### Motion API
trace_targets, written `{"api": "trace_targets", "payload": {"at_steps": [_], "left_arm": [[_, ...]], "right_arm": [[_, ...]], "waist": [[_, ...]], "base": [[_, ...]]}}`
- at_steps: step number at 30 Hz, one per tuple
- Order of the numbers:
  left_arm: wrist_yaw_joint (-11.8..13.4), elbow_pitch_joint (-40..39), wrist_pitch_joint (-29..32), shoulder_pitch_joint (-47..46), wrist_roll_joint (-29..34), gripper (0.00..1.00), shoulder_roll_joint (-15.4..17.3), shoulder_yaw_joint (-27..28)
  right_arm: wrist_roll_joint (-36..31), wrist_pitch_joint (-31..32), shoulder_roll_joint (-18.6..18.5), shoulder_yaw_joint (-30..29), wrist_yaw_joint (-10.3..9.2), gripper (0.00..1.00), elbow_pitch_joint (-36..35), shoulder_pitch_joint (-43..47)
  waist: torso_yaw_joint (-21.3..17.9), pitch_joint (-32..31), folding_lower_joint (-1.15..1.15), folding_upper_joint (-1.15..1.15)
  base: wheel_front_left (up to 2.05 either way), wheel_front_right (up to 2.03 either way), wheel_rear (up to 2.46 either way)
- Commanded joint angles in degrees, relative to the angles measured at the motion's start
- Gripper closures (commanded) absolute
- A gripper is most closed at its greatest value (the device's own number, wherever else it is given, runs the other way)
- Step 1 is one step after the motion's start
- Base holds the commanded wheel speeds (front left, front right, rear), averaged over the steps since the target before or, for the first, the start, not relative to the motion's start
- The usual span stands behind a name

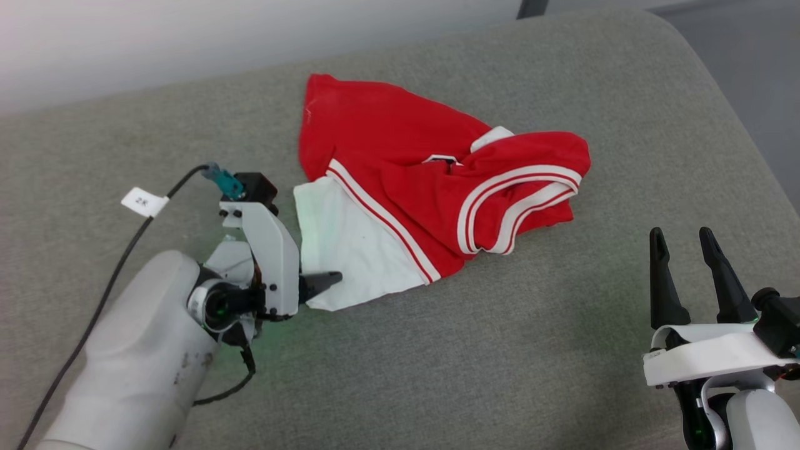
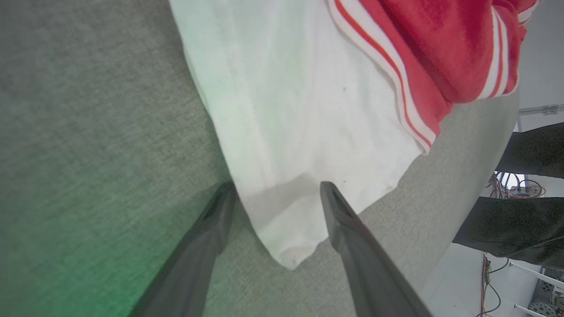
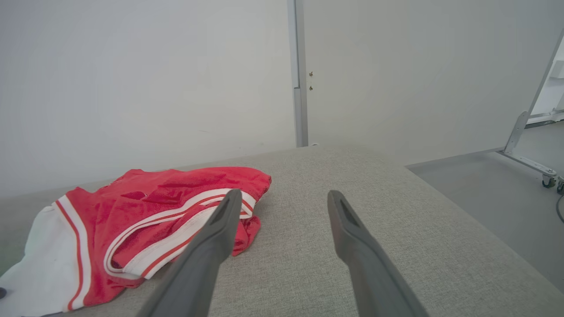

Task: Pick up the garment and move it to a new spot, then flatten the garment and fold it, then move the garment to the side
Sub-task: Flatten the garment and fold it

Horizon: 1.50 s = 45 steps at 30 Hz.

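Right gripper [image 1: 681, 234]: nearest, fingers spread, holding nothing, well apart from the shirt [image 1: 406, 156].
Left gripper [image 2: 276, 188]: fingers parted, nothing clamped, low over the near corner of the white sleeve [image 1: 344, 244].
Sleeve: flat on the grey cushion [image 1: 500, 350], with one finger over the cloth and the other just beside its edge.
Shirt: mid-cushion, its red body bunched beyond the sleeve.
Step judged: a later grasp, to spread the shirt flat.
Recommendation: reach further past the corner before closing, since a thin tip may slip. Lift slowly, because the bunched body will drag.

Bright, even light, soft shadows, and a green glow on the grey surface [image 2: 66, 273].
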Motion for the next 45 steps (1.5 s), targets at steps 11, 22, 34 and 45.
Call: {"api": "trace_targets", "payload": {"at_steps": [11, 22, 34, 45], "left_arm": [[-0.29, 3.05, -7.3, 0.9, 0.96, 1.0, 5.07, 1.2], [4.34, -2.13, -11.58, 3.37, 3.12, 1.0, 15.67, 4.6], [10.26, -6.04, -18.85, 6.84, 7.37, 0.0, 16.91, 4.35], [13.4, -14.72, -40.54, 14.92, 11.91, 0.0, 11.41, 4.68]], "right_arm": [[-0.37, -0.04, 0.38, -0.96, -0.08, 0.0, 0.2, -0.85], [-0.64, -0.04, -0.2, -0.83, -0.08, 0.0, 0.29, 0.27], [-0.03, -0.04, -3.46, 1.33, -0.08, 0.0, 1.67, -0.72], [4.27, 10.04, -18.85, 19.32, -0.08, 0.0, 6.62, -10.64]], "waist": [[0.98, 0.84, 0.0, 0.0], [4.9, -0.91, 0.0, 0.0], [6.71, -0.82, 0.0, 0.0], [13.59, -1.19, 0.0, 0.0]], "base": [[0.0, 0.0, 0.0], [0.0, 0.0, 0.0], [0.0, 0.0, 0.0], [0.0, 0.0, 0.0]]}}
